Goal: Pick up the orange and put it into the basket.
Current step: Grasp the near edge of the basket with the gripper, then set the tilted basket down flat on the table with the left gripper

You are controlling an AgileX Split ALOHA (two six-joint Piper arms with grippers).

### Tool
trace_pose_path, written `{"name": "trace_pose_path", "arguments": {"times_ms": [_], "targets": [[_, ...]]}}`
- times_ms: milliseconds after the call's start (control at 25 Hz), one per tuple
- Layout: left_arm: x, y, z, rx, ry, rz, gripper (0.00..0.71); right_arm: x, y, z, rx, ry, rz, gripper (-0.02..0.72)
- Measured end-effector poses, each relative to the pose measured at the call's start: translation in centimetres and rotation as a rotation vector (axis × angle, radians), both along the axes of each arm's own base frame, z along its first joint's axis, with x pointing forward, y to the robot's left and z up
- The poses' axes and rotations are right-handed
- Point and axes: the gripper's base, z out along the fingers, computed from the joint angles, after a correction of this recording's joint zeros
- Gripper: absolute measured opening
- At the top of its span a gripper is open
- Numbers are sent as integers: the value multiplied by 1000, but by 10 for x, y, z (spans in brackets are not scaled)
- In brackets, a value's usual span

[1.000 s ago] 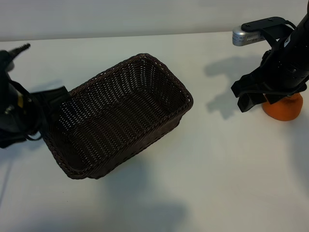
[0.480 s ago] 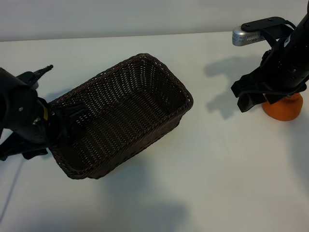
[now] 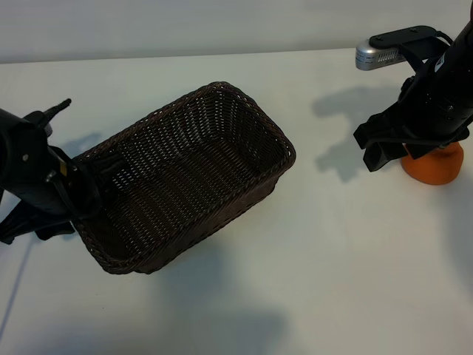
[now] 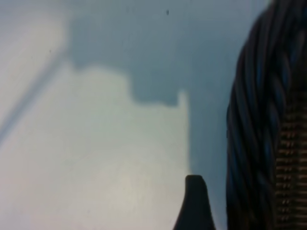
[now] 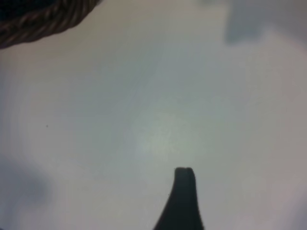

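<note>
Outside, the basket (image 3: 185, 177) sits slantwise on the tabletop (image 3: 310, 281), and the orange (image 3: 434, 164) rests well apart at the far right, part hidden behind the right pincer (image 3: 384, 151). That pincer hangs beside the fruit with jaws wide, gripping nothing — likely poised for the pick. The left pincer (image 3: 96, 177) is at the basket's near-left end, perhaps to steady it. Its wrist view shows one finger (image 4: 194, 203) just beside the braided rim (image 4: 254, 124), open and empty. The right wrist view shows one finger (image 5: 182, 196) over bare tabletop — no orange visible.
</note>
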Motion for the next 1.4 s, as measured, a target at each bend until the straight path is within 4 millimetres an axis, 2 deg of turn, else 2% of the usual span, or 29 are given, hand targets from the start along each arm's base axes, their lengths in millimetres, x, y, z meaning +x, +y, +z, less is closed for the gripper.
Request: {"name": "trace_pose_path", "arguments": {"times_ms": [560, 760, 920, 1120, 1400], "targets": [[11, -6, -34, -56, 60, -62, 565, 0, 0, 0, 0, 0, 1, 595], [12, -7, -36, -56, 61, -62, 546, 0, 0, 0, 0, 0, 1, 595], [13, -7, -36, -58, 55, -62, 435, 0, 0, 0, 0, 0, 0, 595], [14, -8, -36, -68, 38, -59, 204, 0, 0, 0, 0, 0, 0, 595], [16, -8, -36, -74, 20, -71, 187, 0, 0, 0, 0, 0, 1, 595]]}}
